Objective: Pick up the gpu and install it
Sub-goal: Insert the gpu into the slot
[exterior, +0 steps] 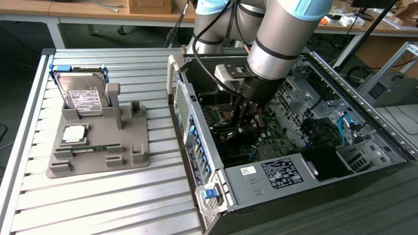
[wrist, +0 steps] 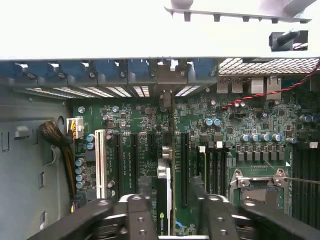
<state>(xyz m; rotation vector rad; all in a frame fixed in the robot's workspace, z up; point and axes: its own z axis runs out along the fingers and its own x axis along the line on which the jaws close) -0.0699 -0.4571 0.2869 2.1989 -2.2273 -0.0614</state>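
Observation:
My gripper point(exterior: 251, 122) is down inside the open computer case point(exterior: 294, 174), over the green motherboard point(wrist: 240, 120). In the wrist view the gripper point(wrist: 167, 222) is closing on the gpu point(wrist: 164, 192), a thin dark card seen edge-on with a green logo on its edge. One black finger point(wrist: 135, 220) lies on each side of it. The card stands upright, lined up lengthwise with the long black expansion slots point(wrist: 184, 167). Its far end reaches toward the case's rear slot openings point(wrist: 170, 75). Whether its lower edge sits in a slot is hidden.
On the slatted table a grey holder point(exterior: 98, 147) carries a silver hard drive point(exterior: 83, 98), a square chip point(exterior: 74, 133) and a narrow green memory stick point(exterior: 98, 147). Inside the case are a white slot point(wrist: 101, 160), a processor socket point(wrist: 260, 185), a brown cable bundle point(wrist: 57, 140) and blue cables point(exterior: 346, 127).

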